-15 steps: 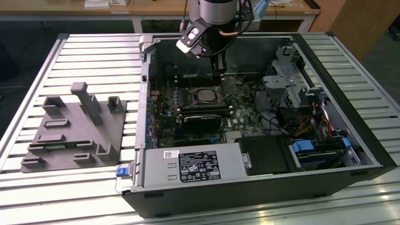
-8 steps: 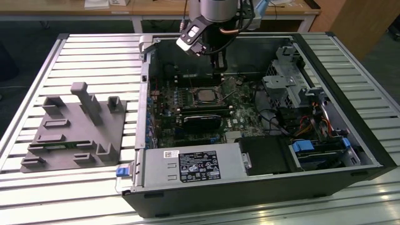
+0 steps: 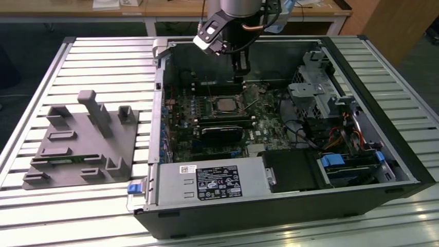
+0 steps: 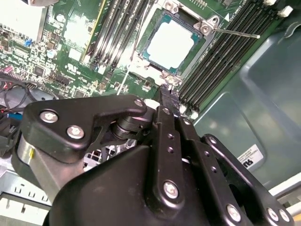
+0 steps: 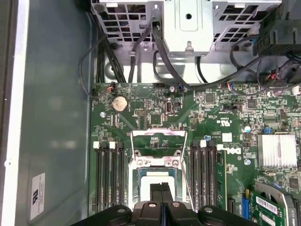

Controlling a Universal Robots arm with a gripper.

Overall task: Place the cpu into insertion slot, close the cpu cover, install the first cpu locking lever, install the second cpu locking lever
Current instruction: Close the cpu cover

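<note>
Overhead, the arm, pale and round-bodied, comes down near vertical into the open computer case, its wrist above the socket.

- Gripper: matt black linked bars with silver screw heads. The two slim fingers are pressed flat together with nothing between them. The tips are well above the socket, touching nothing.
- Cpu: small flat square with a smooth, pale silver top, lying level in the socket.
- Cpu cover: thin silver metal frame, tilted up off the socket on the side away from the gripper. Green board shows through its window.
- Locking levers: two thin bright wire rods, angled out from the socket's sides.
- Memory slots: long, black and ribbed, flanking the socket on both sides.
- Motherboard: green, densely studded, lying around the socket.
- Fixture: grey moulded block with upright pegs, outside the case, well apart from the socket towards the exterior view's left.
- Table: ribbed aluminium slats under the case.
</note>
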